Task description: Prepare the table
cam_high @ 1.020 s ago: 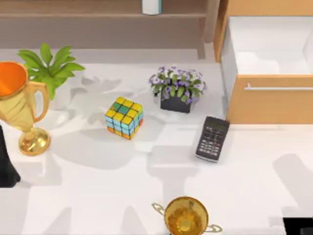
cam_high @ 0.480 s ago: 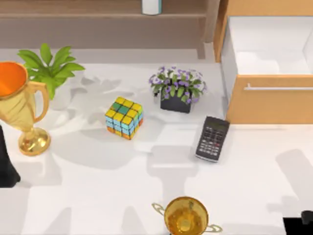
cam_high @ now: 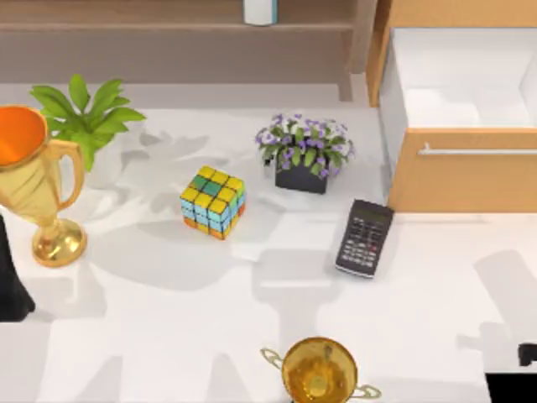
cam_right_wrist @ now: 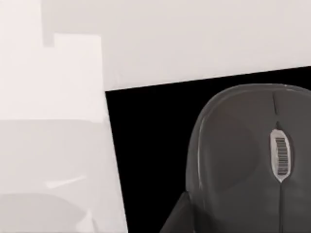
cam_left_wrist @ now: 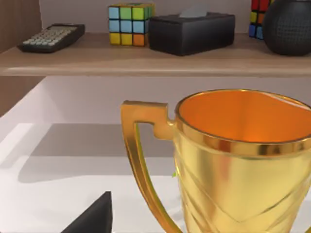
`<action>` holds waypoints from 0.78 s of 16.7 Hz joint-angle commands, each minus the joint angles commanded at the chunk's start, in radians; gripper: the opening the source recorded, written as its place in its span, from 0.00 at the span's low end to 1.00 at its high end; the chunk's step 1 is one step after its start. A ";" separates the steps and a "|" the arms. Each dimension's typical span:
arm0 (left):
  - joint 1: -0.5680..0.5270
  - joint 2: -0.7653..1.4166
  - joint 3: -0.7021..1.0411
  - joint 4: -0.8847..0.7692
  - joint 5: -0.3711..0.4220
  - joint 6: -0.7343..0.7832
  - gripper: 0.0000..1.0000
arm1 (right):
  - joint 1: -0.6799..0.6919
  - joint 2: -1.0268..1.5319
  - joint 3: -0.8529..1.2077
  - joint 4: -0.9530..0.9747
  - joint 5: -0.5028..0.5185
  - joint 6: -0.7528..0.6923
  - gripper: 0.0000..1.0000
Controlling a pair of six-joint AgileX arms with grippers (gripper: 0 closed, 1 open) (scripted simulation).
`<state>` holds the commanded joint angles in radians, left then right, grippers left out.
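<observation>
- The bench [cam_high: 168,319] is the broad white top that carries everything; most of its clutter sits in the far half.
- The left arm [cam_high: 10,285] is parked at the bench's left edge, just beside a tall gold trophy [cam_high: 38,193]. You cannot tell whether its fingers are spread or pressed together.
- The right arm [cam_high: 527,353] is at the near right corner, above a black mat [cam_high: 512,390]. Its wrist view looks down on a grey mouse [cam_right_wrist: 243,160] and that mat. You cannot tell the state of its fingers either.
- Step in hand, as a judgement: you are handling the mouse at the mat, either to grasp it or to set it down.
- Any grip should run across the mouse's narrow width, not along its length, since the rounded shell will probably slip from an off-centre pinch.
- Come straight down; for a grasp, close only when both fingers flank the body, and for a release, open only when the mouse rests on the mat, so the mat is not dragged.
- The drawer cabinet [cam_high: 461,168] at the right stands open, a likely place to stow things.
- On any lift toward it, keep clear of the calculator [cam_high: 365,237] and the small trophy [cam_high: 319,369] at the near edge.
- The puzzle cube [cam_high: 212,201] and the flower pot [cam_high: 304,151] are well apart from the right arm.
</observation>
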<state>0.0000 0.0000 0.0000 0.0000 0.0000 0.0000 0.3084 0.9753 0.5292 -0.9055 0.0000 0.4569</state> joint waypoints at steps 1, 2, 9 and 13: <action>0.000 0.000 0.000 0.000 0.000 0.000 1.00 | 0.004 0.000 0.000 0.002 0.004 -0.005 0.00; 0.000 0.000 0.000 0.000 0.000 0.000 1.00 | 0.009 0.000 -0.002 0.004 0.008 -0.012 0.00; 0.000 0.000 0.000 0.000 0.000 0.000 1.00 | 0.065 0.021 -0.046 0.014 0.037 -0.077 0.00; 0.000 0.000 0.000 0.000 0.000 0.000 1.00 | 0.080 0.051 -0.085 0.010 0.043 -0.094 0.00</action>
<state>0.0000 0.0000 0.0000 0.0000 0.0000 0.0000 0.3885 1.0261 0.4446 -0.8956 0.0432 0.3628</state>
